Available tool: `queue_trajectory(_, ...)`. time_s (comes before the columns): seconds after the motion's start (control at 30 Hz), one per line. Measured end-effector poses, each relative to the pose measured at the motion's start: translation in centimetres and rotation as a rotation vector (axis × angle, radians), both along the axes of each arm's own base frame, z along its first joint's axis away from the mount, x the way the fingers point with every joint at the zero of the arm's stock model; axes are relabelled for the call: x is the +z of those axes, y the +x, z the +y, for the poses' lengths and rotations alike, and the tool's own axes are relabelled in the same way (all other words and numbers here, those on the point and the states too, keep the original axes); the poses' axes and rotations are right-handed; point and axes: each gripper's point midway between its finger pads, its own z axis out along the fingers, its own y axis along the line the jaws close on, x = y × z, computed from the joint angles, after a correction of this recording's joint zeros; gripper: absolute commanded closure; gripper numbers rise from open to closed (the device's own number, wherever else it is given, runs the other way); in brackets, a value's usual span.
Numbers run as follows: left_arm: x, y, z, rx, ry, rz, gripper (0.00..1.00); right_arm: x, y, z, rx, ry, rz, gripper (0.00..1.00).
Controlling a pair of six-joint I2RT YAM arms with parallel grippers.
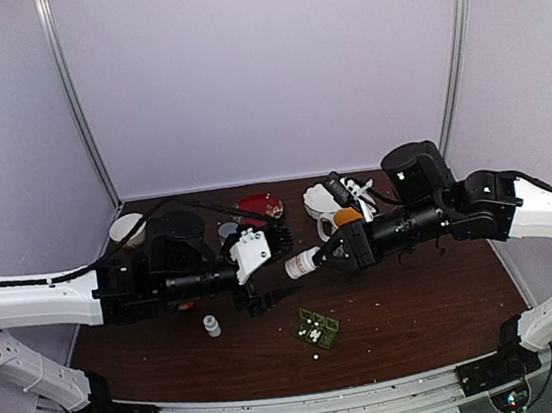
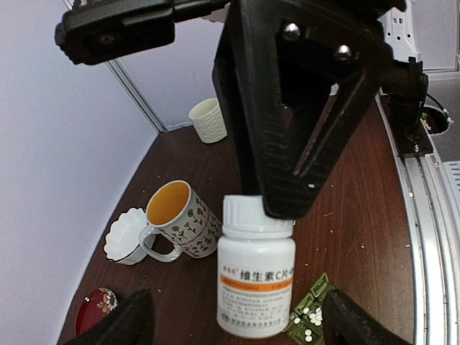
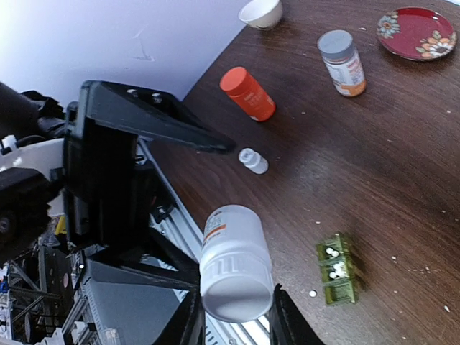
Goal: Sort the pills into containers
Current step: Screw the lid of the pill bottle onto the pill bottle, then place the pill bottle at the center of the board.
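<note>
My right gripper (image 3: 236, 320) is shut on the cap end of a white pill bottle (image 3: 233, 262), holding it tilted above the table. In the left wrist view that bottle (image 2: 255, 277) stands between my left fingers (image 2: 122, 323), which are spread wide and do not touch it. My left gripper (image 1: 268, 266) is open, facing the right gripper (image 1: 328, 258) at mid-table. The dark-green pill box (image 3: 336, 269) lies below on the table with its lids up and white pills (image 3: 332, 272) in its containers. One loose pill (image 3: 312, 293) lies beside the pill box (image 1: 316, 327).
A small white bottle (image 3: 253, 161), an orange bottle (image 3: 248, 93) and a grey-capped bottle (image 3: 341, 63) are on the table. Behind are a red plate (image 1: 259, 207), a patterned mug (image 2: 176, 215), a scalloped white bowl (image 2: 126, 237) and a white cup (image 2: 208, 118).
</note>
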Motion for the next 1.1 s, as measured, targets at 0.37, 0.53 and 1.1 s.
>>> queue_trajectory(0.37,-0.4,1.2,1.4,0.118,-0.066,0.027,0.02,-8.2,5.0,-10.1,-0.208,-0.433,-0.058,1.0)
queue_trajectory(0.53,-0.6,2.3,2.1,0.216,-0.103,0.085,0.03,-14.5,5.8,-13.8,-0.232,-0.608,0.027,0.97)
queue_trajectory(1.1,-2.8,5.1,3.7,0.414,-0.127,0.324,0.02,-21.2,8.6,-14.6,-0.206,-0.782,0.082,0.25)
